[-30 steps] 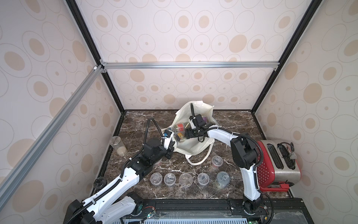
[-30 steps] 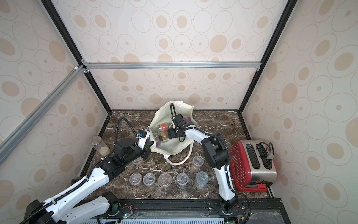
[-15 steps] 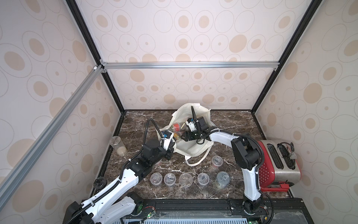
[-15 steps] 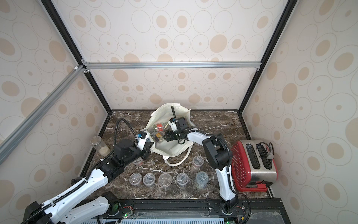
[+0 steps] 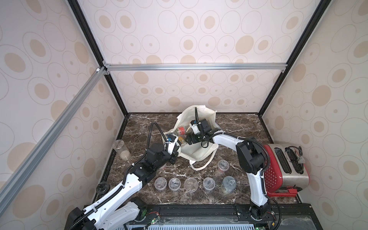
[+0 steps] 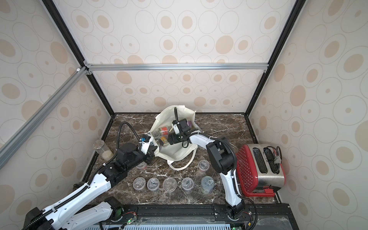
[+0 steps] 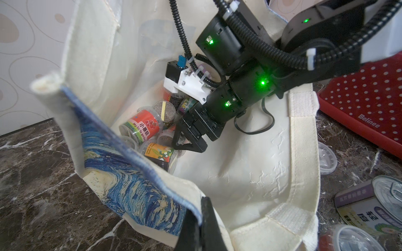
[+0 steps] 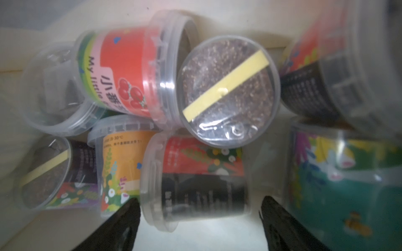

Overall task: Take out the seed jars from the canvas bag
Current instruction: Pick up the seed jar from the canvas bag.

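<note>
The right pincer [image 8: 200, 228] stands open deep inside the canvas bag [image 7: 239, 169]. Its jaws sit either side of a red-and-black-labelled jar [image 8: 195, 180] lying on its side and have not closed on it, so it looks lined up for a grab. The left pincer [image 7: 201, 226] is clamped on the bag's blue-printed rim, seemingly to hold the mouth wide for its partner. More seed jars [image 7: 142, 126] lie tumbled around that jar, several packed with dark soil. Outside the bag, a row of jars [image 5: 191, 183] stands on the marble table [image 5: 139, 127] near its front edge.
</note>
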`<state>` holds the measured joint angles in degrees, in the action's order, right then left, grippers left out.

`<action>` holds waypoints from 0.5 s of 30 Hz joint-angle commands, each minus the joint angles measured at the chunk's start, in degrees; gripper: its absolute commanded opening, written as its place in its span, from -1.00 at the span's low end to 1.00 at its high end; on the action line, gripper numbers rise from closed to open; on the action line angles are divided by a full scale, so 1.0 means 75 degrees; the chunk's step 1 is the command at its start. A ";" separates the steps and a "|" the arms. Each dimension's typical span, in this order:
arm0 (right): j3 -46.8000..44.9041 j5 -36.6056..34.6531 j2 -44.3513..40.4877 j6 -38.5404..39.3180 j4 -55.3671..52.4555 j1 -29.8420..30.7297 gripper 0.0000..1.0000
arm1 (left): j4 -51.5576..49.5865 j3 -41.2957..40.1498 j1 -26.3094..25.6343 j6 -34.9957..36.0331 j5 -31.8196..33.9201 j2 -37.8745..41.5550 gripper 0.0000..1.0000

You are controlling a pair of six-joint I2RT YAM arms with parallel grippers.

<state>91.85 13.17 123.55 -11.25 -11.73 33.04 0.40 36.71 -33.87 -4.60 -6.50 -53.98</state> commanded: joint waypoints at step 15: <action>0.0830 0.0297 0.0187 0.0062 -0.1103 0.0003 0.37 | 0.0029 0.0340 0.0004 0.0356 0.0107 0.0020 -0.98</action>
<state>97.49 15.35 126.54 -9.58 -17.65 32.93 0.36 36.73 -33.85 -4.01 -6.11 -54.00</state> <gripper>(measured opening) 0.701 0.047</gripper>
